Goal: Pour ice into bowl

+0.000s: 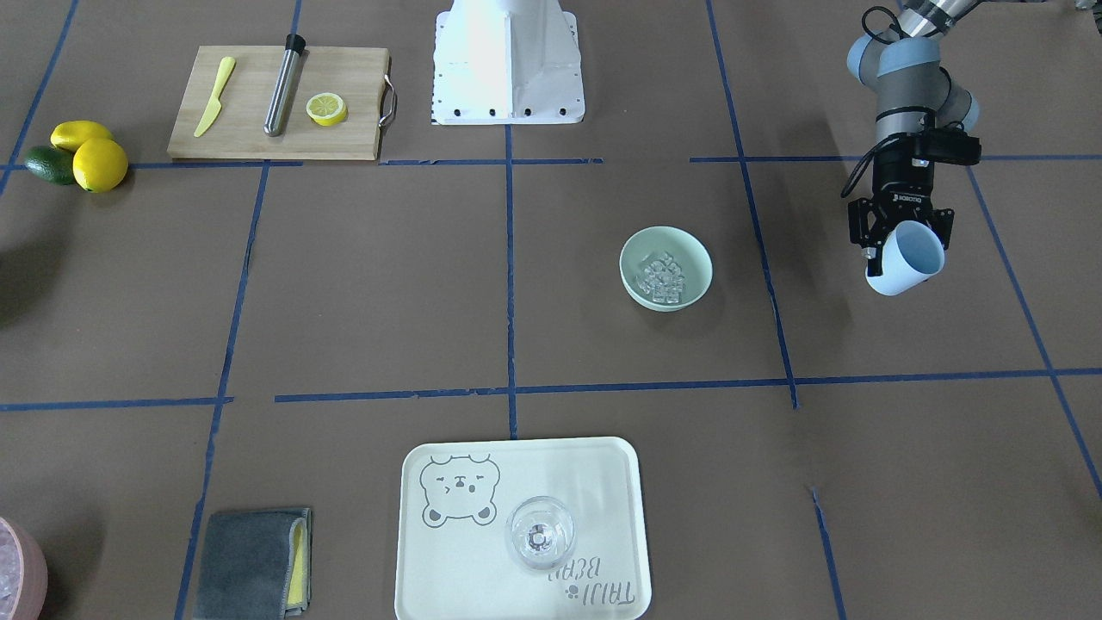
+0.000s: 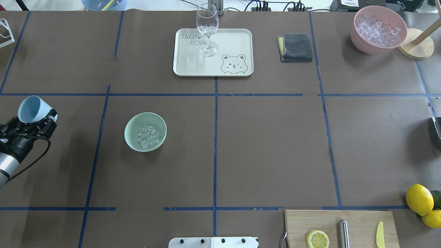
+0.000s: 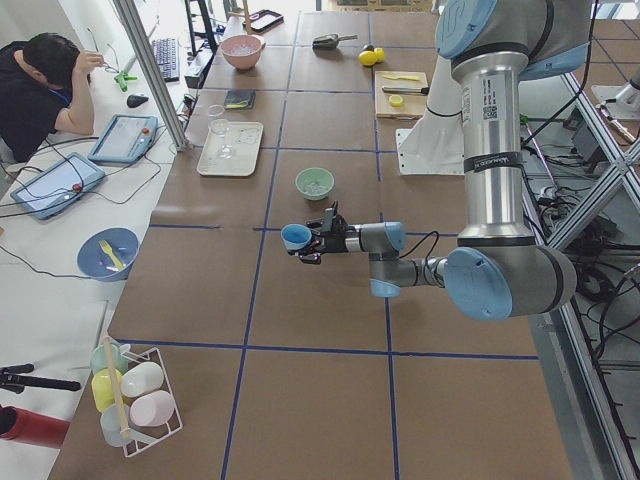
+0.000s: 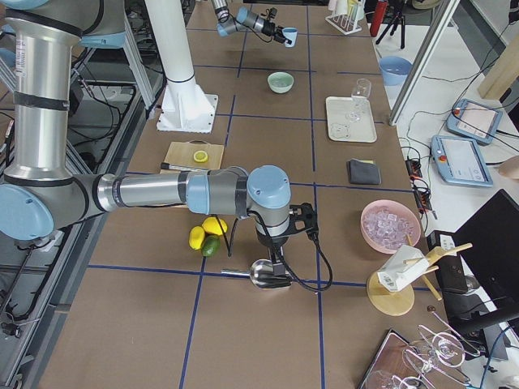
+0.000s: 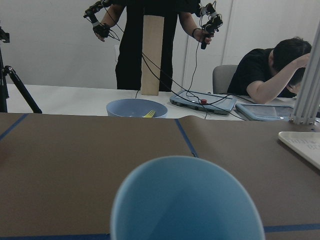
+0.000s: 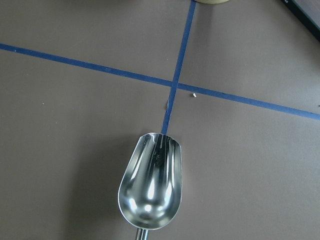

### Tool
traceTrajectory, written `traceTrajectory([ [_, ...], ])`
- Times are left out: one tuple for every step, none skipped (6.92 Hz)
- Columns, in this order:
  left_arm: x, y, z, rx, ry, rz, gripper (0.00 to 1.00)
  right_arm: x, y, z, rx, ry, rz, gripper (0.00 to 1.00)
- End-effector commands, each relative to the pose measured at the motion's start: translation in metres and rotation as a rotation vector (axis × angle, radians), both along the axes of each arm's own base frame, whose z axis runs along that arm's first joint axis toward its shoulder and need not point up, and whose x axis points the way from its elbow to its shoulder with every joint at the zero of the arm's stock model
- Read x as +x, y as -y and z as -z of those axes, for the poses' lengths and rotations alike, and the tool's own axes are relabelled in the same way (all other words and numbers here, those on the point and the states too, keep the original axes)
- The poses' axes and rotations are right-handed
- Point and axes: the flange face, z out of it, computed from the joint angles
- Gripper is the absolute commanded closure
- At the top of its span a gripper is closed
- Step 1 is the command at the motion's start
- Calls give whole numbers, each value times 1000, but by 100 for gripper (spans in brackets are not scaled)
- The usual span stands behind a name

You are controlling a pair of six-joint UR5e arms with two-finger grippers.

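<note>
Left end effector (image 1: 900, 243) grips the tilted pale blue cup (image 1: 908, 263) above the desk (image 1: 387, 284), well apart from the mint bowl (image 1: 689, 245) holding the ice (image 1: 663, 277); right end effector (image 4: 278, 263) over a metal scoop (image 6: 150, 190), open and empty.

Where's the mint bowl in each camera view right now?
Front-facing: bowl, right of centre.
Overhead: bowl, left of centre.
Exterior left: bowl, upper middle.
Exterior right: bowl, top middle.
Left wrist: not in it.
Right wrist: not in it.
Shared landmark: the bear tray, in all four exterior views.
</note>
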Motion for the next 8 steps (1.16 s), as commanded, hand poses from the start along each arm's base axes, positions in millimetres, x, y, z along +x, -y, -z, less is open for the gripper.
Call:
traceTrajectory([
  [1, 1, -30, -32, 37, 7, 100, 0, -1, 0, -1, 1, -1, 0],
  [2, 0, -44, -43, 64, 4, 100, 0, -1, -1, -3, 3, -1, 0],
  [3, -1, -49, -48, 77, 0, 100, 0, -1, -1, -3, 3, -1, 0],
  [3, -2, -57, -54, 93, -3, 100, 0, -2, -2, -4, 3, -1, 0],
  [4, -3, -58, -54, 92, -5, 100, 0, -3, -3, -6, 3, 0, 0],
  [5, -4, -59, -55, 92, -7, 98, 0, -4, -3, -6, 5, 0, 0],
  [5, -4, -58, -58, 80, -5, 94, 0, -4, -3, -6, 5, 0, 0],
  [9, -7, -60, -74, 39, -5, 90, 1, -4, -2, -4, 5, -3, 0],
])
